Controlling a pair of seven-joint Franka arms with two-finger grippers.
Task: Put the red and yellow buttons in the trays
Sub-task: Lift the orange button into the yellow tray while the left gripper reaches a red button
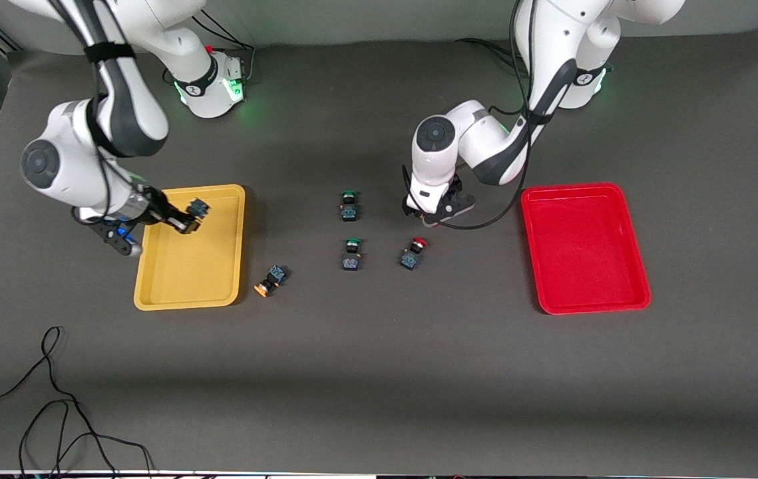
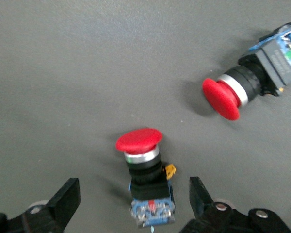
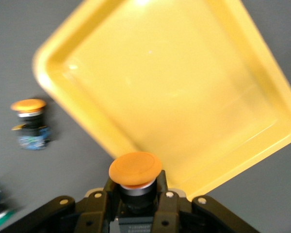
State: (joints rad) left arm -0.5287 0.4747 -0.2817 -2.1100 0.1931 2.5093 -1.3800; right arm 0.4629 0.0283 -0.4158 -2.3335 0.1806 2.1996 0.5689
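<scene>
The right gripper (image 1: pixel 187 218), clamped on a yellow button (image 3: pixel 135 170), hangs over the yellow tray (image 1: pixel 229 199) at left of the frame. The left gripper (image 2: pixel 136 204), jaws apart, straddles a red button (image 2: pixel 139 141) at centre. The buttons are probably light and rigid: grip the blocky body, not the slick cap.

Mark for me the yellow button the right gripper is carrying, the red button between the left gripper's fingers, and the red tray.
carried yellow button (image 3: pixel 135 168): right wrist view, on its orange-yellow cap.
red button (image 2: pixel 138 140): left wrist view, on its red cap.
red tray (image 1: pixel 585 246): front view, on its bare floor.
</scene>
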